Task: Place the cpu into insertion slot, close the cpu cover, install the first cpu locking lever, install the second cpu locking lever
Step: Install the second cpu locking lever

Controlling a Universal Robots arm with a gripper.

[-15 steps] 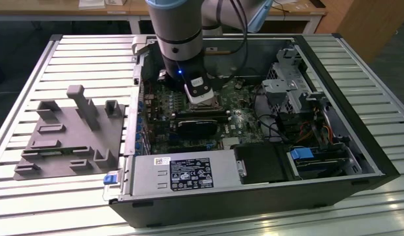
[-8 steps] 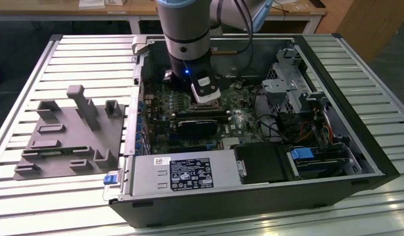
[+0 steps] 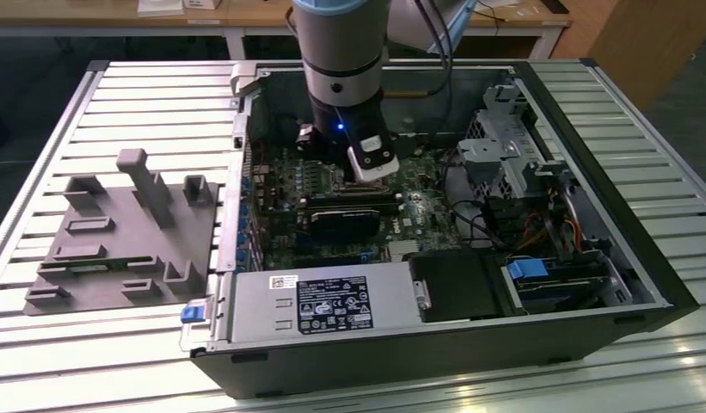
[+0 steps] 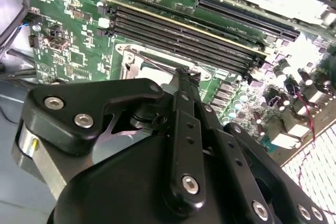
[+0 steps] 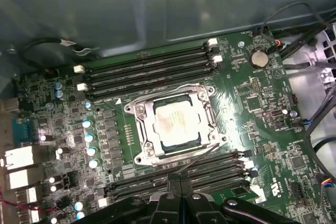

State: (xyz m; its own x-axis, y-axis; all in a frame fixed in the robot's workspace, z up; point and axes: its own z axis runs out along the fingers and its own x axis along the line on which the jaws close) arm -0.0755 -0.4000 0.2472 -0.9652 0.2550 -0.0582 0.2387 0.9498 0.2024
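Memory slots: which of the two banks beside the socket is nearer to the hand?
The near bank, right at the hand. The other bank lies across the insertion slot from it, by the grey case wall.

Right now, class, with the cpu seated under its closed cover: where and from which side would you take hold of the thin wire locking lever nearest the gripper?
Probably at the free end of the locking lever, where it angles clear of the cpu cover toward the gripper. Come from above, fingers straddling the wire: it is thin and lies close over the memory slots, leaving little side access.
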